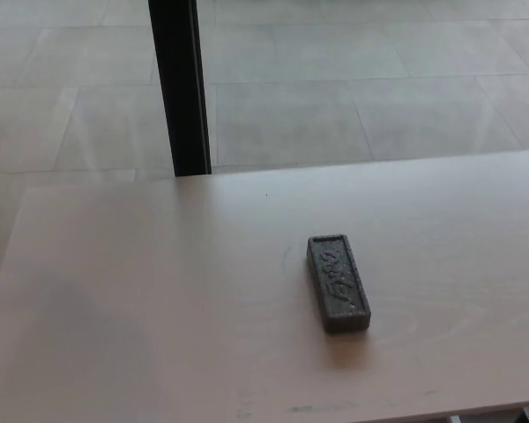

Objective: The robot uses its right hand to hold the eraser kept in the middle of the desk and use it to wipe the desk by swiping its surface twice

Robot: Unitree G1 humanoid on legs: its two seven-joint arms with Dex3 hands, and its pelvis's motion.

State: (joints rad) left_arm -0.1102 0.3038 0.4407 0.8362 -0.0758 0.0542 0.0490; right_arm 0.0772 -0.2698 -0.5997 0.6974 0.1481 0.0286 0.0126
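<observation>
1. I see neither hand from the head camera, so I cannot tell whether the fingers of either are apart or together.
2. The eraser (338,282) lies flat on the pale bench (115,291), a little right of the middle and towards my near edge, with nothing touching it.
3. Its long axis runs roughly away from me, the far end tipped slightly to my left, raised lettering facing up.
4. Sitting right of centre, it is likely nearer my right arm; I judge the reach comes in from the right, across its narrow width.
</observation>
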